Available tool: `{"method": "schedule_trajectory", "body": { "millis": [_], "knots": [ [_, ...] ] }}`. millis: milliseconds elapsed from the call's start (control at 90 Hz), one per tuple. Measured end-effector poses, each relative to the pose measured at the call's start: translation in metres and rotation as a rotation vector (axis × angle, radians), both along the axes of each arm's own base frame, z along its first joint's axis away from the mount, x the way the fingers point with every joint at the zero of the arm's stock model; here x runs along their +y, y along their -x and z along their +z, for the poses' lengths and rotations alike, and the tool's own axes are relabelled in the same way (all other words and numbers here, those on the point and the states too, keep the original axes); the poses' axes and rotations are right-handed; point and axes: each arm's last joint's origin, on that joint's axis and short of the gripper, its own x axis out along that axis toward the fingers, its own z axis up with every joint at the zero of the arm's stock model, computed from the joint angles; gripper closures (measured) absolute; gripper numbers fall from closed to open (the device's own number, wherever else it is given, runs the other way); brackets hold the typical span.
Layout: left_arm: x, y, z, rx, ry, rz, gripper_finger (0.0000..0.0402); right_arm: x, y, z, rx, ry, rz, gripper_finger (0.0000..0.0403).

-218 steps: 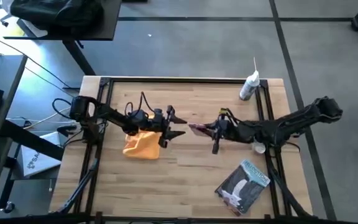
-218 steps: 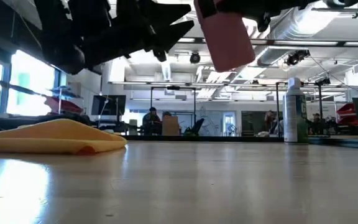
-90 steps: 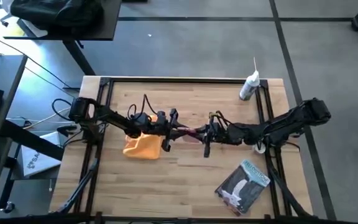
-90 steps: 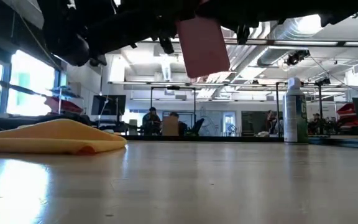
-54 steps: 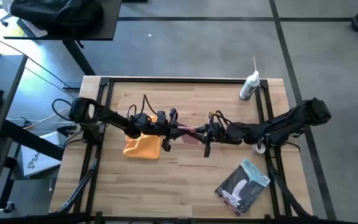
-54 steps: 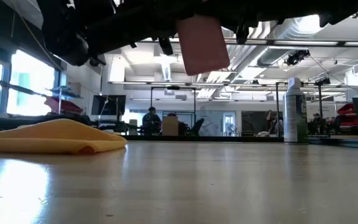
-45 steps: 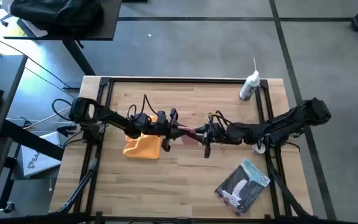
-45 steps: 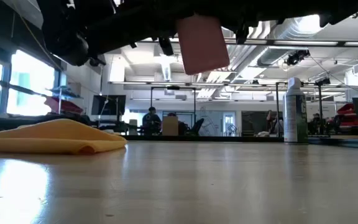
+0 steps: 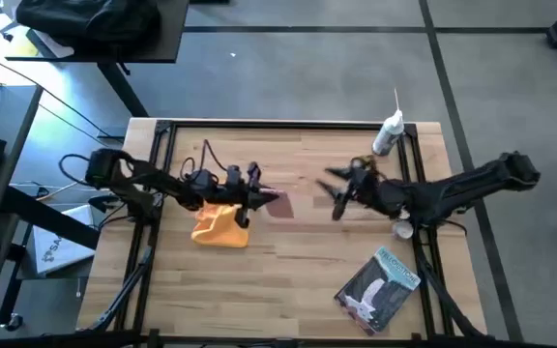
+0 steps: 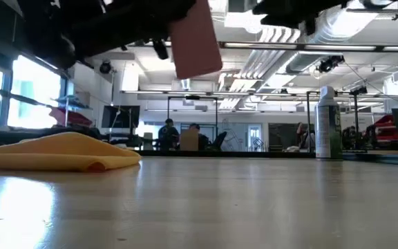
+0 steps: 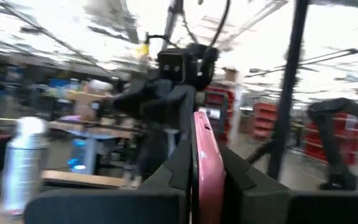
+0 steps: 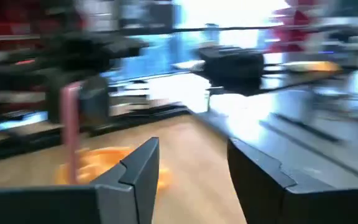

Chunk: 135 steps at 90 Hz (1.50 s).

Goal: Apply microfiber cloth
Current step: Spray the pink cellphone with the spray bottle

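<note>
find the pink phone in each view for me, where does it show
High view: pink phone at table centre, held by the left gripper.
Low view: upper middle, hanging in the air.
Left wrist view: edge-on between the fingers.
Right wrist view: left side.
Shared landmark: the microfiber cloth, near it.

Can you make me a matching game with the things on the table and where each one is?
Things:
1. microfiber cloth
2. pink phone
3. spray bottle
4. grey-blue packet

Places:
A. held in the left pincer, above the table
B. far right corner of the table
C. lying crumpled under the left arm
D. near right part of the table

Pairs: 1-C, 2-A, 3-B, 4-D
</note>
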Motion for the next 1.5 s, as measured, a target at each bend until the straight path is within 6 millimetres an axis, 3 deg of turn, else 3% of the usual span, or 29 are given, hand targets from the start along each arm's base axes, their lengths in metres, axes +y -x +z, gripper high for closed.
{"method": "schedule_trajectory", "body": {
  "millis": [211, 589, 689, 944, 1144, 1500],
  "knots": [
    [0.0, 0.013, 0.004, -0.019, -0.003, 0.04, 0.0387, -0.033, 0.037, 0.027, 0.045, -0.053, -0.199, 0.0238],
    [0.0, 0.012, 0.002, -0.001, -0.002, 0.041, 0.0387, -0.095, 0.066, 0.063, 0.319, -0.331, -0.703, 0.0238],
    [0.0, 0.012, 0.002, 0.0, -0.002, 0.041, 0.0387, -0.112, 0.071, 0.058, 0.338, -0.411, -0.833, 0.0238],
    [0.0, 0.012, 0.002, 0.004, -0.002, 0.041, 0.0387, -0.154, 0.078, 0.03, 0.428, -0.528, -0.978, 0.0238],
    [0.0, 0.012, 0.001, 0.008, -0.002, 0.039, 0.0387, -0.179, 0.091, 0.015, 0.377, -0.642, -0.963, 0.0238],
    [0.0, 0.012, 0.001, 0.013, -0.001, 0.039, 0.0387, -0.182, 0.088, 0.013, 0.328, -0.653, -0.981, 0.0238]
  ]
}}
